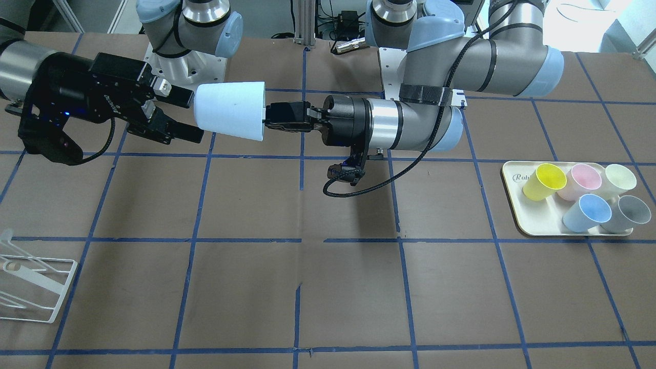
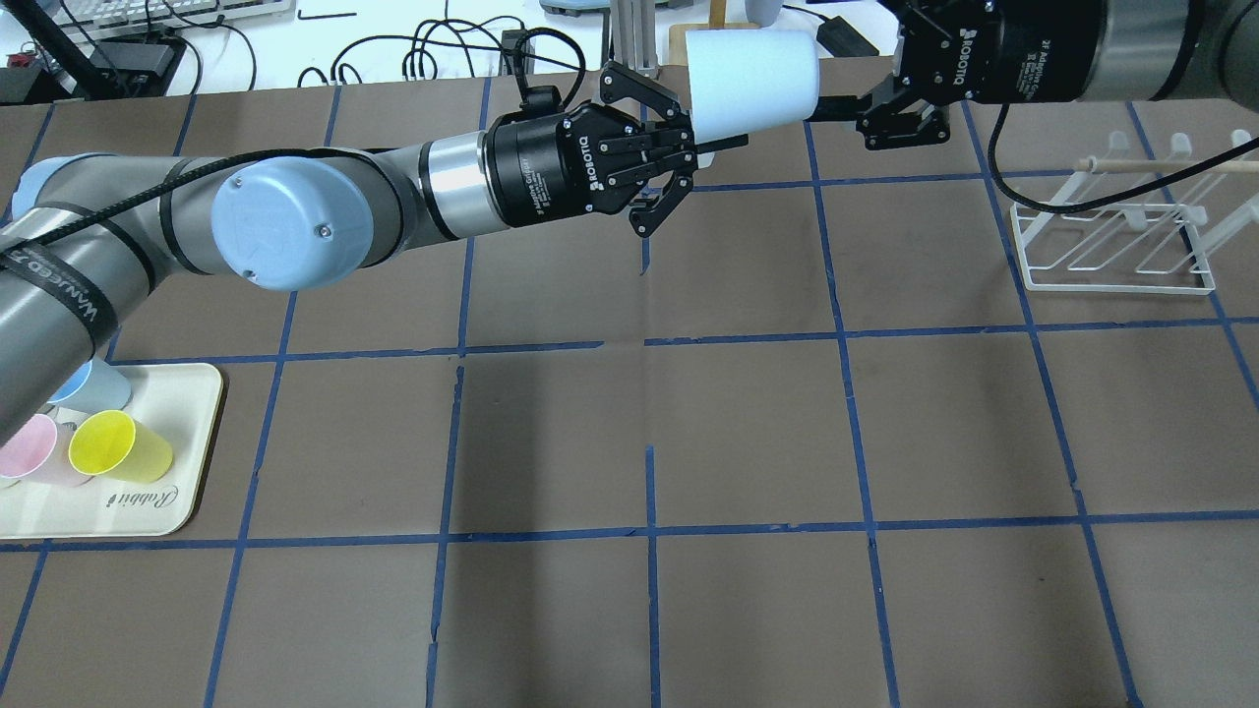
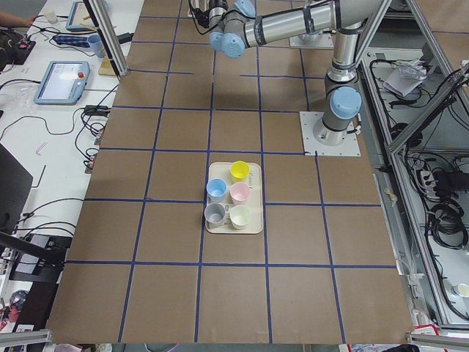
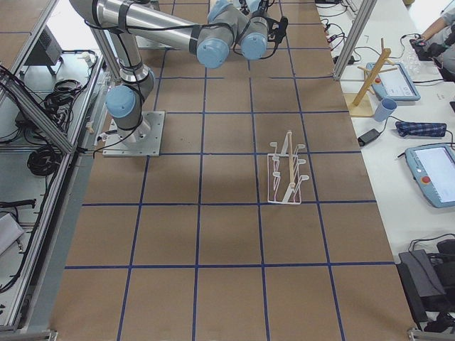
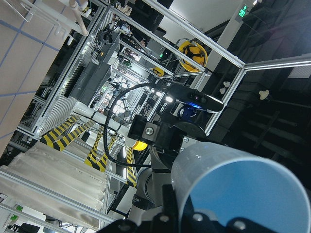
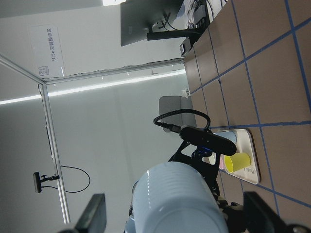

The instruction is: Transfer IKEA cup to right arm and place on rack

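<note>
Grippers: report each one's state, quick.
Left gripper: closed on the cup, at its rim.
Right gripper: open, fingers either side of the cup's base.

Setting: robotics laboratory. Evidence: left arm and right arm on bolted base plates; tape-gridded table; aluminium-profile frame; teach pendants; loose cables; hazard-striped floor.

Table top: brown board with a blue tape grid. Aluminium frame posts along the edges. White bench, left of the left-side view, holds teach pendants. Hazard-striped floor. Ceiling strip light.
</note>
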You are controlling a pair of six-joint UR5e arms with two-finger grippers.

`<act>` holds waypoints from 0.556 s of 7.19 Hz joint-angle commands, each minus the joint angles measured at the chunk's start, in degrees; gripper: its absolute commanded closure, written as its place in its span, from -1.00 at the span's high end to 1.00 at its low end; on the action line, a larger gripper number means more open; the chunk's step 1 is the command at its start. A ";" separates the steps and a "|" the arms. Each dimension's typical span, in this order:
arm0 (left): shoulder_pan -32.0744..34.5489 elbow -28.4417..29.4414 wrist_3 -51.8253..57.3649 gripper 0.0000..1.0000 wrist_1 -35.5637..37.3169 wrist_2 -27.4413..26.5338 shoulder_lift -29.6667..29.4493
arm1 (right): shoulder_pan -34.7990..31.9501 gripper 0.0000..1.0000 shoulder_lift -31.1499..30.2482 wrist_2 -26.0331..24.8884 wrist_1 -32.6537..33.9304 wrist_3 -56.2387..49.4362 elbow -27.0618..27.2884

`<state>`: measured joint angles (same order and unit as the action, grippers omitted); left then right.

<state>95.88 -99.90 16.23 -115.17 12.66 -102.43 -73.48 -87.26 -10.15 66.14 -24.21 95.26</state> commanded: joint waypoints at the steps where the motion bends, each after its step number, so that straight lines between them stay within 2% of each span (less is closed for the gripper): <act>1: 0.18 0.05 -0.06 -1.00 -0.05 0.26 -0.14 | 0.00 1.00 -0.02 0.57 0.13 -0.05 0.19; 4: 0.88 0.05 -0.15 -1.00 0.04 1.04 -0.31 | 0.00 0.98 -0.10 0.05 0.22 0.12 0.28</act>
<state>96.38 -99.85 16.12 -115.20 13.17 -102.68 -73.50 -87.28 -9.93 66.40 -24.28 95.64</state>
